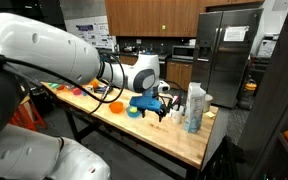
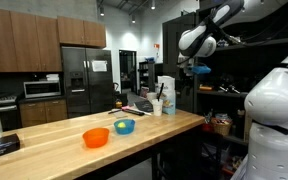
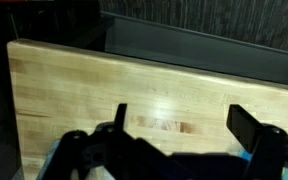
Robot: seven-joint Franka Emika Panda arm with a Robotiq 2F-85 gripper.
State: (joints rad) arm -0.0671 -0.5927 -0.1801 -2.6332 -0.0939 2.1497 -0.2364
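The gripper (image 1: 162, 109) was found open, jaws spread wide and holding nothing. The wrist view showed mostly bare wood of the tabletop (image 3: 74, 85) beneath its fingers (image 3: 121, 118).

It hung in the air near the group of containers (image 1: 195, 104), apart from them and on their bowl side. In an exterior view it appeared to stand above the level of their tops. In my judgement that height kept it clear of these tall, narrow items, which would tip at a light knock.

The containers stood upright and close together near one end of the tabletop. The blue bowl (image 2: 124, 126) sat upright near the containers but clearly apart from them. The orange bowl (image 2: 96, 137) lay just beyond it, farther from the containers and not touching the blue one. The blue bowl held a yellow-green ball; the orange bowl was empty. A refrigerator (image 2: 84, 80) stood well behind the containers, off the tabletop.
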